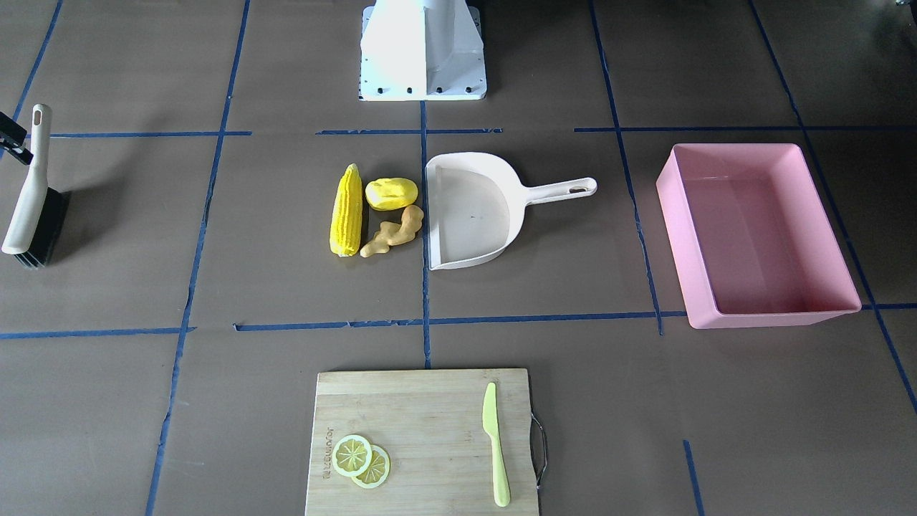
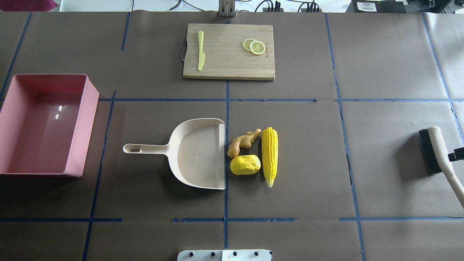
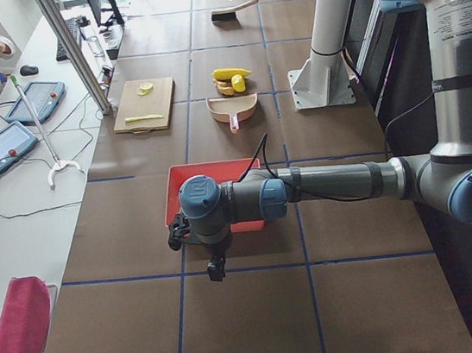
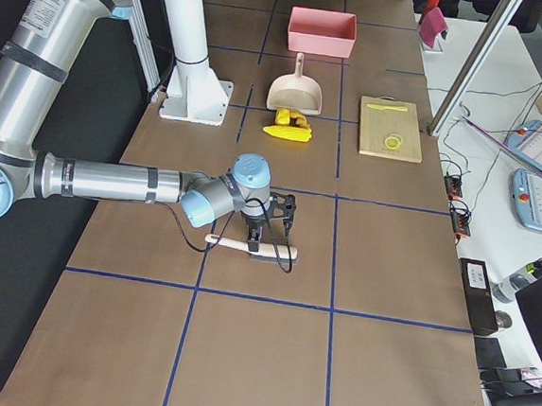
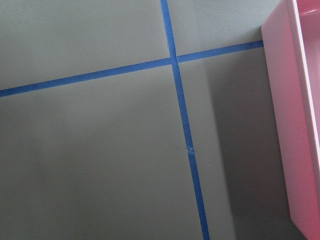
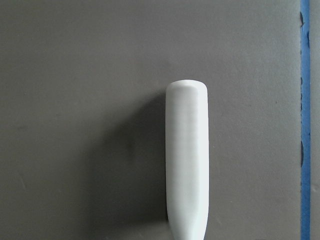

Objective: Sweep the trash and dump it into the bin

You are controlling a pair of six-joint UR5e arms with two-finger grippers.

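Possibly trash (image 2: pixel 245 164) could be scattered by a slipping brush (image 2: pixel 438 151); left gripper (image 3: pixel 217 270) and right gripper (image 4: pixel 256 242) are both open.

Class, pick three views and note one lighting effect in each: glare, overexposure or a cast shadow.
Overhead exterior: small white glare spots inside the pink bin. Exterior front-facing: the white robot base is blown out. Right wrist-mounted: the brush handle casts a soft shadow toward the picture's left.

Corn cob (image 1: pixel 345 210), yellow lump (image 1: pixel 391 193), ginger root (image 1: pixel 394 231) close together; pink bin (image 1: pixel 777 319) well apart.
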